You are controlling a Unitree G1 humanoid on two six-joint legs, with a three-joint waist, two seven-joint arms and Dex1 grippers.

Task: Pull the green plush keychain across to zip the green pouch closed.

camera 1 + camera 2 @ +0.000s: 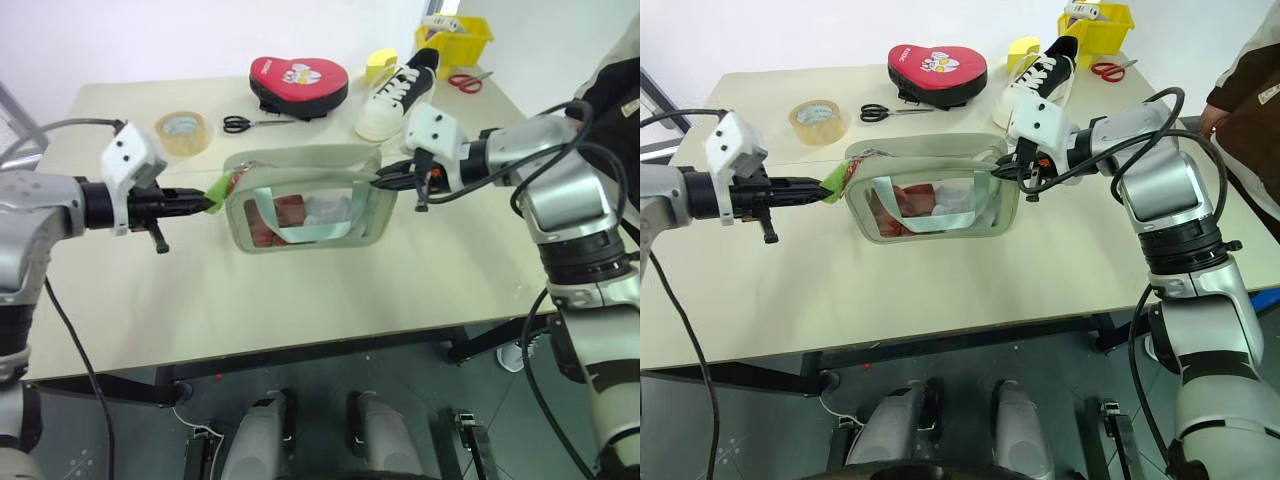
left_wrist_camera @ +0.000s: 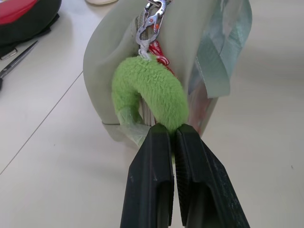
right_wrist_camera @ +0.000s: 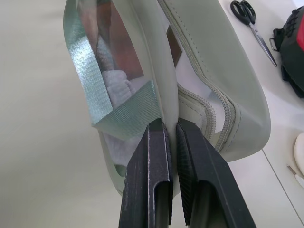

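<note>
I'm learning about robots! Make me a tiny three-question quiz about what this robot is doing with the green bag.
1. True or false: the left gripper is shut on the fuzzy green keychain.
2. What does the right gripper pinch? A) the scissors B) the end of the green pouch C) the shoe
3. Fill in: on the table behind the pouch lies a red, ____-shaped case.

Key:
1. True. The black fingers are closed on the keychain's tip.
2. B. The fingers clamp the pouch's edge at the end away from the keychain.
3. Heart.
</note>
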